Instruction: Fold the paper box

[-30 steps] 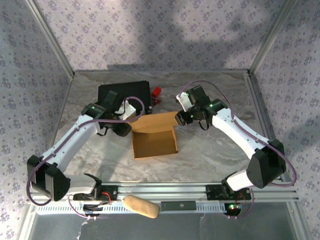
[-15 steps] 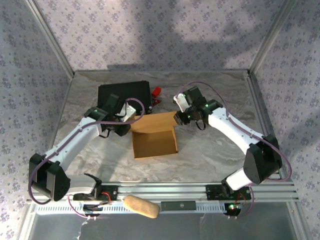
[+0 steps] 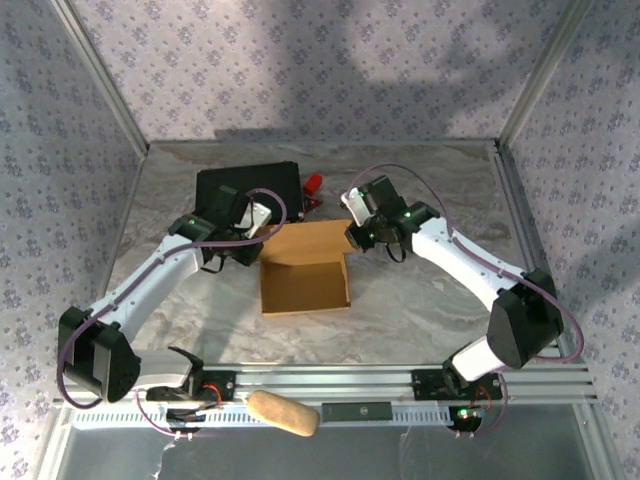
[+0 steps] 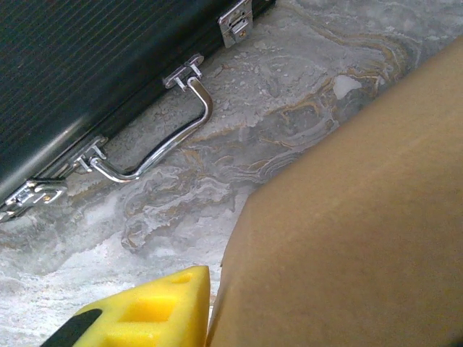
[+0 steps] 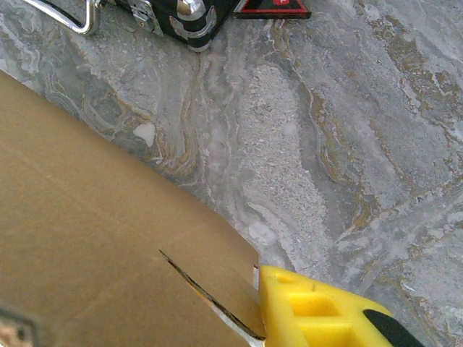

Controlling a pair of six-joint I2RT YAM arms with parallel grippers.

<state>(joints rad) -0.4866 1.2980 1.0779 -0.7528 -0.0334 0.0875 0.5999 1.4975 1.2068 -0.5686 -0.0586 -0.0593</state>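
Paper box (image 3: 305, 280) sits mid-table. Its open tray faces the near edge and the rear lid flap stands up along its far side. Left gripper (image 3: 264, 224) is at the flap's far-left corner, right gripper (image 3: 352, 232) at its far-right corner.

Left wrist view: one yellow pad (image 4: 152, 314) lies right against the cardboard, and the panel hides the opposite finger. Right wrist view: one yellow pad (image 5: 318, 311) touches the corner beside a die-cut slit (image 5: 206, 293). The cardboard appears to pass between the fingers on both sides. Cannot tell whether either pinch is actually clamped.

Step in hand (judgement): seize both rear corners and bring the flap forward over the tray.
- Take an equal bite on each side and move both arms together, so the crease runs straight.
- Keep the right pad clear of the slit, because the tab there looks easy to tear.
- The sheet is thin and light, so the tray may slide toward the near edge if pulled rather than folded.

Clearances:
- Black case (image 3: 247, 185) lies just beyond the left gripper toward the far-left corner. Its chrome handle (image 4: 170, 137) faces the box across a strip of bare table.
- A red item (image 3: 313, 186) sits beside the case, so room behind is tight.
- Open table (image 3: 430, 300) extends toward the right and near edges.
- Tan lump (image 3: 283, 412) rests on the near rail, well apart.
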